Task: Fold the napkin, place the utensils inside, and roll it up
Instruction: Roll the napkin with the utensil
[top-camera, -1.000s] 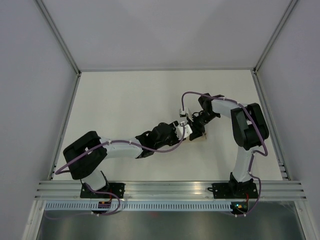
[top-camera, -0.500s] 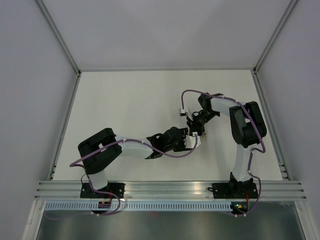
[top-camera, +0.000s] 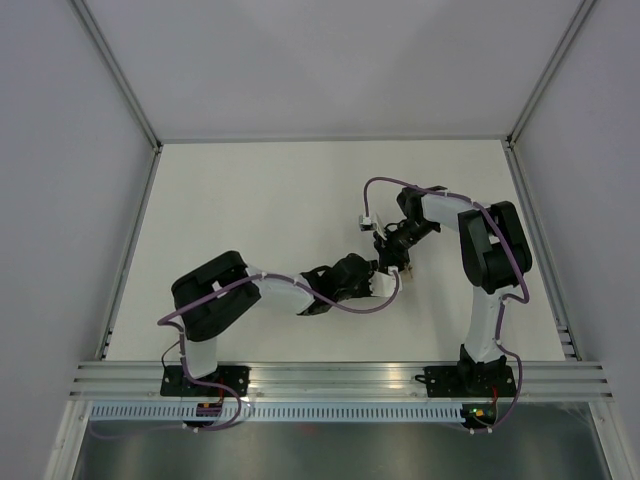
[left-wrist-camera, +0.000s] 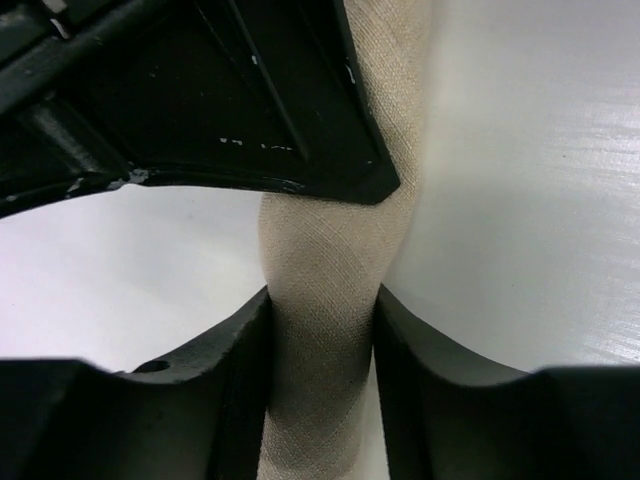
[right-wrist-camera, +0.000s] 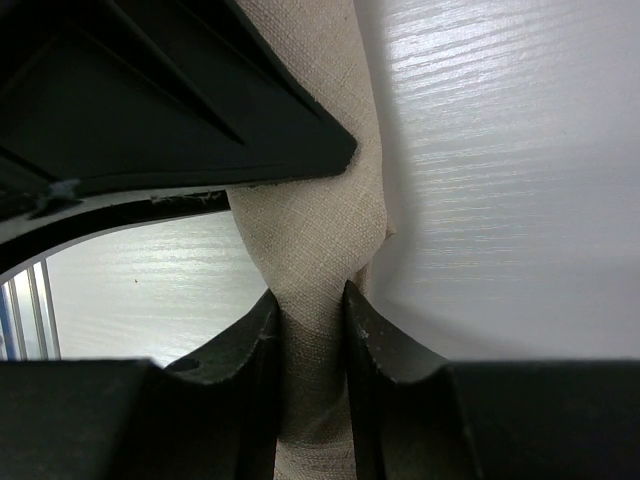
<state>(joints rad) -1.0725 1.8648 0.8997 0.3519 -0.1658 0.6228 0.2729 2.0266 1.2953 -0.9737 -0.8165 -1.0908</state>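
L claw (left-wrist-camera: 322, 300) is closed partway onto the napkin (left-wrist-camera: 328, 240), both pads touching the rolled cloth. R claw (right-wrist-camera: 312, 295) pinches the same roll w/ a narrower gap. Napkin is a thin twisted roll held btwn the two claws, nose to nose over the table (top-camera: 260, 200), right of centre; utensils not visible, prob. inside, can't tell. Looks like the late rolling step. Next move needs the roll snugged up, then both claws letting go w/o it unwinding.

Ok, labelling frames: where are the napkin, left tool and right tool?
napkin (left-wrist-camera: 325, 235): left wrist view, middle of the cloth.
left tool (left-wrist-camera: 322, 320): left wrist view, midway between its fingertips.
right tool (right-wrist-camera: 312, 315): right wrist view, midway between its fingertips.
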